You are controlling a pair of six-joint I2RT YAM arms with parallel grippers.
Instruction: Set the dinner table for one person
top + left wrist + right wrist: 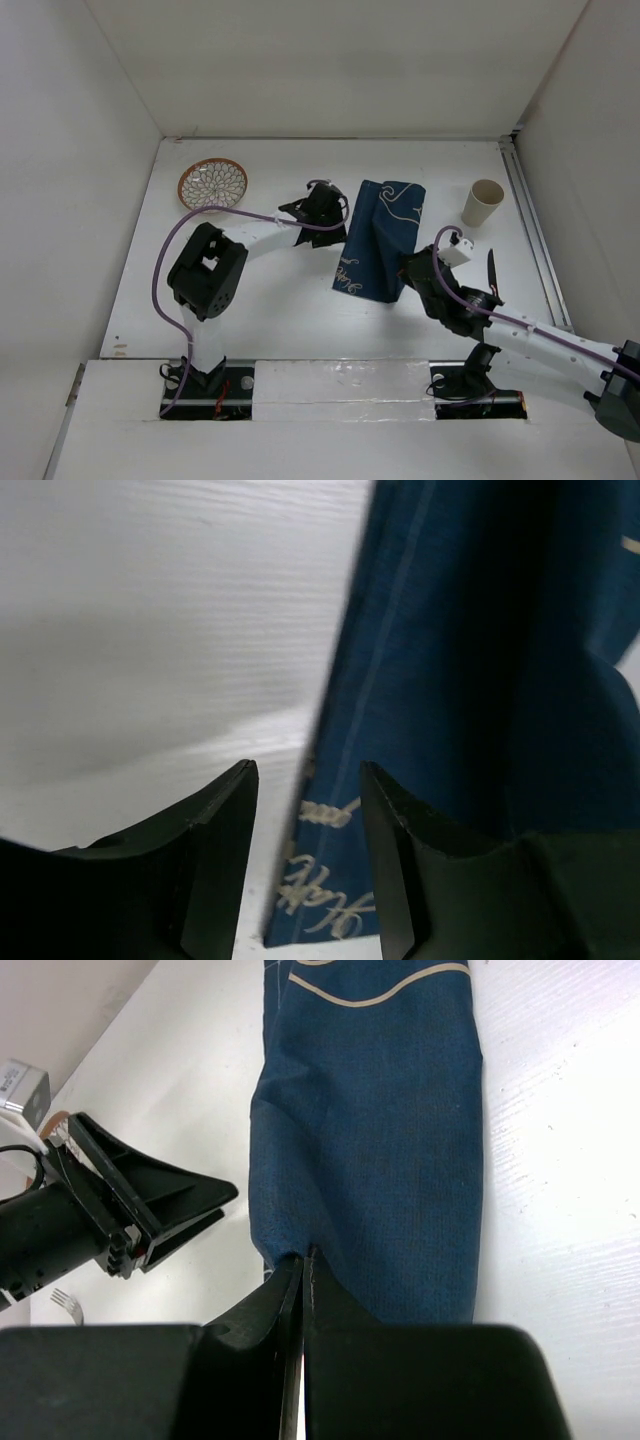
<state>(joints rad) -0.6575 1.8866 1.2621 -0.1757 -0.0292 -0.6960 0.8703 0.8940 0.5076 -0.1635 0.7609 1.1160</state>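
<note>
The white dinner table (pixel 290 320) carries a dark blue cloth mat (pixel 380 240) with cream stitching, lying folded and rumpled at the centre. My right gripper (pixel 407 268) is shut on the mat's near fold; in the right wrist view the jaws (pixel 303 1258) pinch the blue cloth (pixel 380 1140). My left gripper (pixel 338 212) is open at the mat's left edge. In the left wrist view the mat's edge (pixel 330 810) lies between and beyond the open fingers (pixel 305 780), not clamped. The left gripper also shows in the right wrist view (pixel 150 1210).
A patterned bowl with an orange rim (pixel 213 183) sits at the back left. A cream cup (pixel 485 203) stands at the back right. A thin dark utensil (pixel 492 272) lies right of my right gripper. Fork tines (pixel 65 1302) show at the left edge. Walls enclose the table.
</note>
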